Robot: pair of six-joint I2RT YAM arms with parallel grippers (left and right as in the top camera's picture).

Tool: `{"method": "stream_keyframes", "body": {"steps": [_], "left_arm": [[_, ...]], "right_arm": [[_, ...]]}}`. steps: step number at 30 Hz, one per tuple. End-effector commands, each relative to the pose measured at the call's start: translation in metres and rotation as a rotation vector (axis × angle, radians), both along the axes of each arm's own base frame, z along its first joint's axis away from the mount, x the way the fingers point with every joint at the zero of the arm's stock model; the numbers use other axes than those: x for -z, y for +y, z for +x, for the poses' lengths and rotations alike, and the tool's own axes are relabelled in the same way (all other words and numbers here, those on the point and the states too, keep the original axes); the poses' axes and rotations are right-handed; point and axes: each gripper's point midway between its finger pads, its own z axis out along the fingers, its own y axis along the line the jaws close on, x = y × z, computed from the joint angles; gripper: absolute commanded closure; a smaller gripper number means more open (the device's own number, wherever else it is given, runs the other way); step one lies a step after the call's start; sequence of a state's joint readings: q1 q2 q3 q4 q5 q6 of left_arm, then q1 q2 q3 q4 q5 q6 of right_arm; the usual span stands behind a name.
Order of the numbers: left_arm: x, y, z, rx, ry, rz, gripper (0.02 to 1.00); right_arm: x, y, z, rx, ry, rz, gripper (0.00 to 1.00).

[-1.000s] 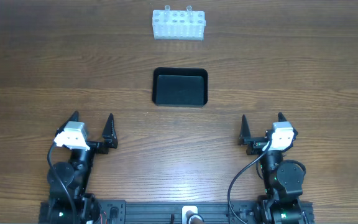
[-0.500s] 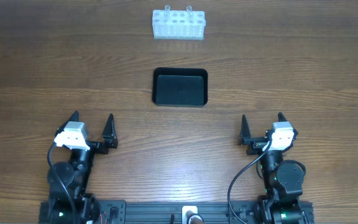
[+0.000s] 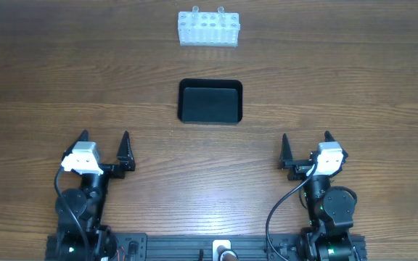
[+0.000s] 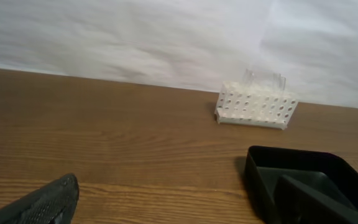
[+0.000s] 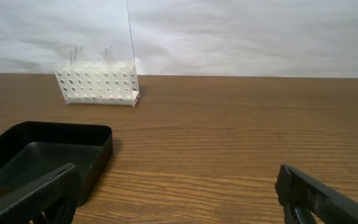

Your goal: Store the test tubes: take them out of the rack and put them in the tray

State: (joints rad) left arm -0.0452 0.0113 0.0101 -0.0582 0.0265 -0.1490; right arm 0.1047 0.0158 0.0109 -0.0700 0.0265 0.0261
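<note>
Nothing has left the rack (image 3: 208, 30) yet. It sits at the top centre of the top view with two test tubes (image 3: 194, 11) standing in it, their rims poking above the middle part of its back row. The tray (image 3: 210, 101) lies mid-frame just below it, apart from it. The left arm (image 3: 85, 156) at lower left and the right arm (image 3: 329, 156) at lower right each have their jaws spread wide and released, holding nothing, well short of the tray. The step in hand looks like the first reach. It would go best from above, with the jaws straddling one tube's exposed top, a gentle squeeze, then a straight vertical lift so the tube clears its hole without tilting. The rack is pale, boxy plastic drilled with rows of round holes and probably light, so it could rise with a tube that binds. The tubes are clear, thin and slick-looking, likely to slip or roll, so each should be laid lengthwise. The tray is matte black, shallow and round-cornered, and the worktop is smooth wood grain (image 3: 369, 72).
</note>
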Motion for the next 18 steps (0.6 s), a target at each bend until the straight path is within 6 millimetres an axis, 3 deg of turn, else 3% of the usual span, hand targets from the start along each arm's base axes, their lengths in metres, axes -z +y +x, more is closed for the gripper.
{"method": "stream_keyframes", "body": {"steps": [1, 12, 18], "left_arm": [[-0.008, 0.002, 0.004, -0.012, -0.035, 0.006, 0.02], [-0.046, -0.006, 0.039, 0.026, -0.139, 0.001, 0.02], [-0.074, -0.02, 0.076, 0.083, -0.096, 0.001, 0.02]], "right_arm": [[0.001, -0.001, 0.0, 0.007, -0.001, 0.001, 0.007], [0.001, -0.001, 0.0, 0.007, -0.001, 0.001, 0.009], [0.001, -0.001, 0.0, 0.007, -0.001, 0.001, 0.009]]}}
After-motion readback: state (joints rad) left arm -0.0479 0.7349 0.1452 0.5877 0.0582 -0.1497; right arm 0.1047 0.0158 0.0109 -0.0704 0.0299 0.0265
